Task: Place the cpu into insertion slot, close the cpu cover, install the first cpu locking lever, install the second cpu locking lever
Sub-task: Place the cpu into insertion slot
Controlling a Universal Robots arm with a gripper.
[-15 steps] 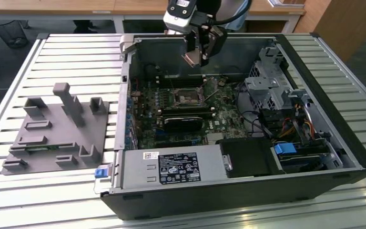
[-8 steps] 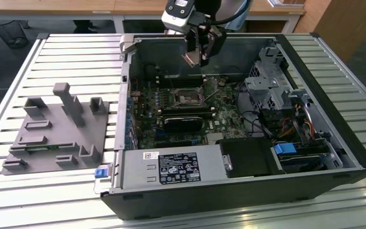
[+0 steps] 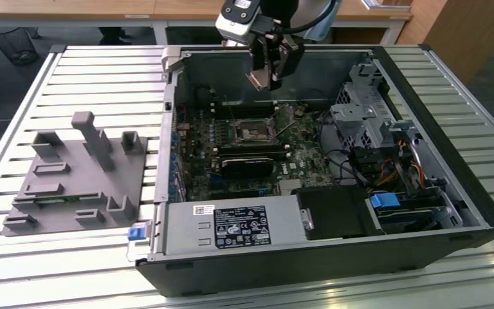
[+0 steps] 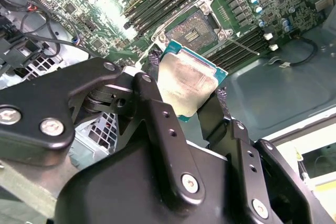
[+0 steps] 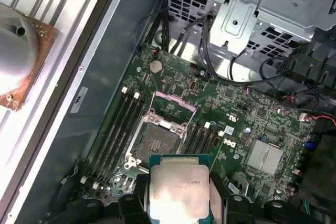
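The fingers [image 4: 152, 103] are clenched on the cpu [image 4: 189, 85], pinching it by two opposite edges, with its silvery top facing the second wrist view. In the exterior view the chip hangs in the air above the far side of the open computer case [image 3: 478, 212], well clear of the green circuit board [image 3: 195, 148].

In the first wrist view, the insertion slot [image 5: 157, 141] lies on the board below the chip. Its dark centre is bare, and the cpu cover [image 5: 176, 102] is tipped up open at its far edge. A thin wire lever [image 4: 249, 44] seems to lie loose beside the slot.

So I judge the first step under way and unfinished. The chip is not yet seated, the cover is not shut, and no lever looks latched. The case rests on a slatted tabletop [image 3: 75, 71] beside a grey holder block [image 3: 67, 187].
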